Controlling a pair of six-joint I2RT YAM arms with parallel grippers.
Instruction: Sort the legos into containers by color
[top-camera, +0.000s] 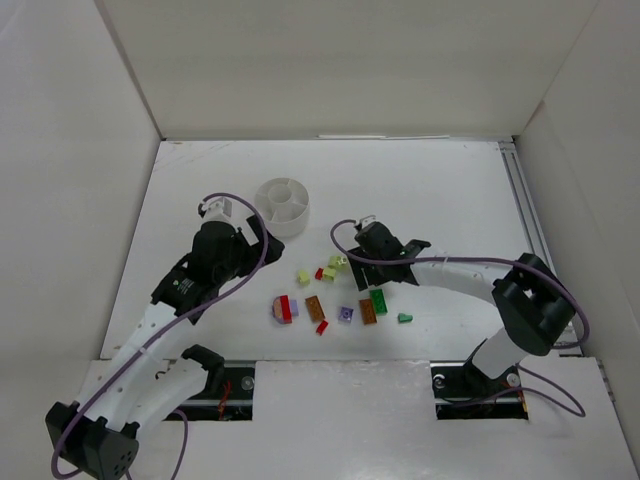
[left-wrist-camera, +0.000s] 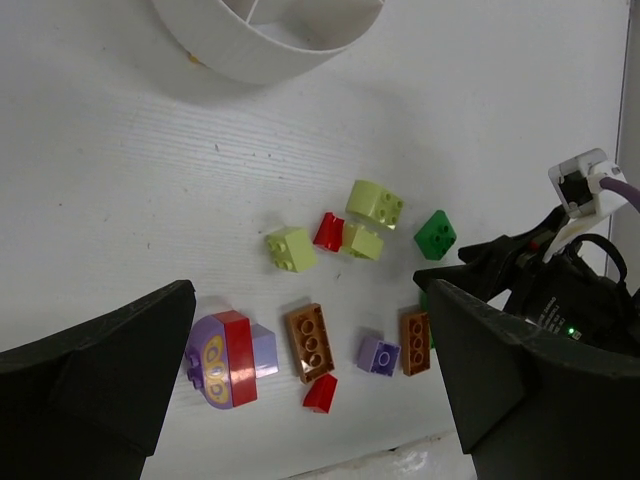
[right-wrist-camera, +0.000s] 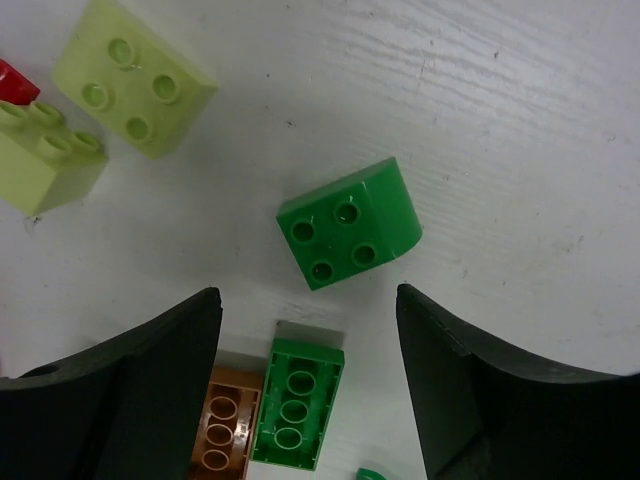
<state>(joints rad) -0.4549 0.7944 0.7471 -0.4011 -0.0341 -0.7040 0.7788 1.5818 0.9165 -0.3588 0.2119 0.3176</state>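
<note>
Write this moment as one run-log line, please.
left gripper: open, holding nothing | right gripper: open, above rounded green brick | tub: nothing seen inside | other bricks: loose on table

Left wrist view chops the tub (left-wrist-camera: 250, 60) off at the top edge, so you only get part of its wall and spokes. In the right wrist view the red brick (right-wrist-camera: 10, 82) is cut by the left edge. The orange-brown brick (right-wrist-camera: 228, 425) sits partly behind one of the right arm's fingers (right-wrist-camera: 130, 400), and a green scrap (right-wrist-camera: 372, 473) barely pokes in at the bottom.
</note>
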